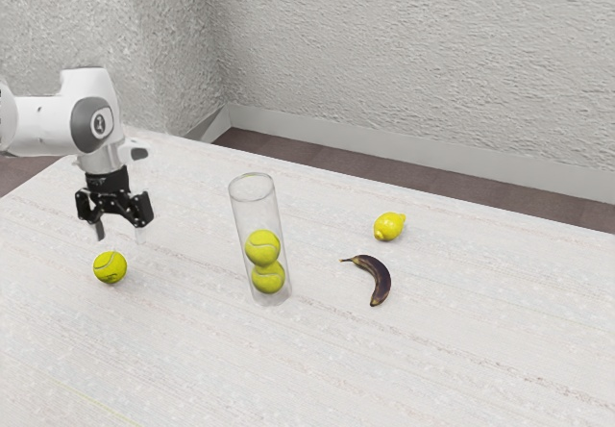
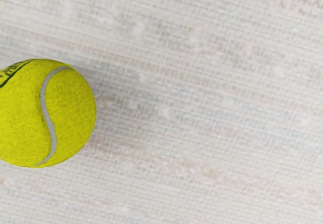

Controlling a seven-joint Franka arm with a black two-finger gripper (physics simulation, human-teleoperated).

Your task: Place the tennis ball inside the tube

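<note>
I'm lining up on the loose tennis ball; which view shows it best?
The exterior view: it shows the whole loose tennis ball on the table, below the open gripper. The wrist view shows its curved seam and some dark print close up, but the picture's edge cuts it off.

Below the gripper (image 1: 120, 233), which has a dark, hard-looking body, the tennis ball (image 1: 110, 267) is fuzzy, matt felt with a smoother pale seam. The arm (image 1: 43, 124) above it wears a smooth white shell with a soft sheen. Beyond the ball, the tube (image 1: 252, 212) is clear, smooth and glossy. Farther from the gripper, the lemon (image 1: 388, 226) has a lightly dimpled peel. The worktop (image 1: 192, 369) looks like matt, whitewashed wood, finely ribbed; the wall (image 1: 404, 52) behind is rough plaster.
</note>
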